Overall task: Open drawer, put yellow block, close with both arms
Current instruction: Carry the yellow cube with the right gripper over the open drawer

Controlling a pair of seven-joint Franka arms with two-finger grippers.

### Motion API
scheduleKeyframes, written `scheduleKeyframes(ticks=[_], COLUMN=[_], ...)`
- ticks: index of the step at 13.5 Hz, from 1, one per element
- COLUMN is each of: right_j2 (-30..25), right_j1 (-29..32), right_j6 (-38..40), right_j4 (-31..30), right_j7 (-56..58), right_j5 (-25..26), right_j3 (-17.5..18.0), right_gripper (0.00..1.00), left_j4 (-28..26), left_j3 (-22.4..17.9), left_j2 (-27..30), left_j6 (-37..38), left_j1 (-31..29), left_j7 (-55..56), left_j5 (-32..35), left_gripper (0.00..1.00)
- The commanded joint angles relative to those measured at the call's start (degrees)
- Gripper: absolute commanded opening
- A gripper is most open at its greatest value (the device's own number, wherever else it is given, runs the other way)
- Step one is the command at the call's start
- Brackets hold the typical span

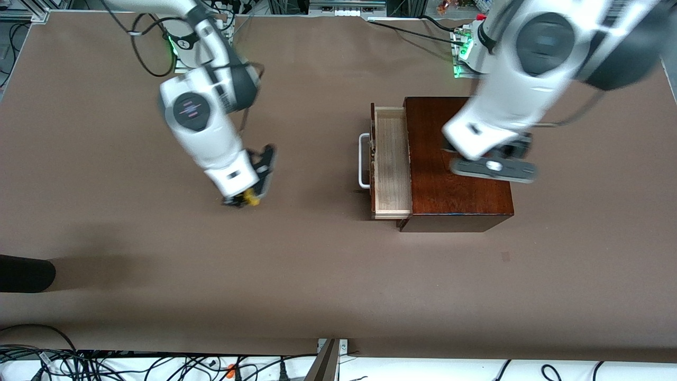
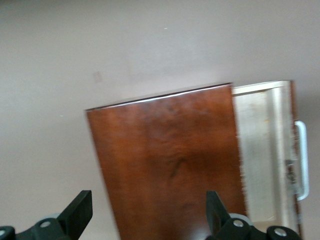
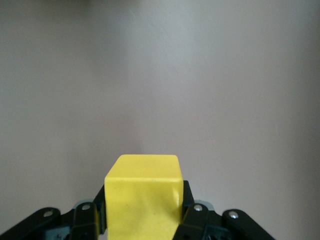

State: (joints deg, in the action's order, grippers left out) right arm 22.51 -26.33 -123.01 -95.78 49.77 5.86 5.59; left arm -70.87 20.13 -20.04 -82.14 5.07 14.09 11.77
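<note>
Right hand: the black two-finger right hand is clamped on the small bright yellow cube block, one finger on each side face, up in the air over bare brown table toward the right arm's end
Yellow block: held between the right hand's fingers, showing as a yellow spot at the tip of the hand in the front view; well apart from the box
Right arm: white jointed arm coming down from its base at the top of the front view, with black cables looping near its upper joints
Left hand: the black two-finger left hand hangs over the top of the box with its fingers spread wide and nothing between them
Left arm: white arm reaching from its base over the box, a grey plate at its wrist high above the lid
Box: dark reddish-brown wooden box standing on the table toward the left arm's end
Drawer: sliding tray with pale wood inside pulled out of the box toward the right arm's end; nothing can be seen lying in it
Handle: white U-shaped handle on the drawer's dark front, untouched by either hand
Table: flat brown surface carrying the box
</note>
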Motion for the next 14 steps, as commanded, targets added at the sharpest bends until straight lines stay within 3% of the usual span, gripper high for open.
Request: scheduleKeyframes(ticks=[1, 3, 6, 9, 12, 14], right_j2=[3.9, 6.1, 8.1, 11.3, 19.0, 21.7], right_j1=[-5.2, -9.4, -13.8, -18.9, -23.0, -24.5], right_j6=[1.8, 1.9, 5.9, 7.2, 6.6, 5.7], right_j4=[5.9, 9.1, 15.0, 21.4, 31.9, 34.7], right_j7=[-0.1, -1.4, -5.3, -13.8, -21.4, -24.1], right_j5=[0.6, 1.0, 0.6, 0.4, 0.6, 0.9], right_j3=[-0.5, -0.5, -0.5, -0.5, -0.7, -0.8], right_gripper=[0.28, 0.28, 0.28, 0.28, 0.28, 0.28], left_j4=[-6.1, -13.1, -22.9, -22.3, -21.3, -19.6], left_j3=[-8.6, -15.3, -21.5, -22.7, -22.5, -22.8], left_j2=[6.6, 12.4, 20.8, 21.4, 21.4, 20.9], left_j6=[-1.5, -7.8, -12.5, -8.7, -7.7, -6.7], left_j1=[-0.2, 0.3, 1.6, 0.9, 0.9, 0.9], left_j7=[-7.6, -12.2, -13.0, -12.8, -10.0, -9.6], left_j5=[-7.1, -10.1, -11.4, -11.4, -11.7, -11.8], left_gripper=[1.0, 1.0, 1.0, 1.0, 1.0, 1.0])
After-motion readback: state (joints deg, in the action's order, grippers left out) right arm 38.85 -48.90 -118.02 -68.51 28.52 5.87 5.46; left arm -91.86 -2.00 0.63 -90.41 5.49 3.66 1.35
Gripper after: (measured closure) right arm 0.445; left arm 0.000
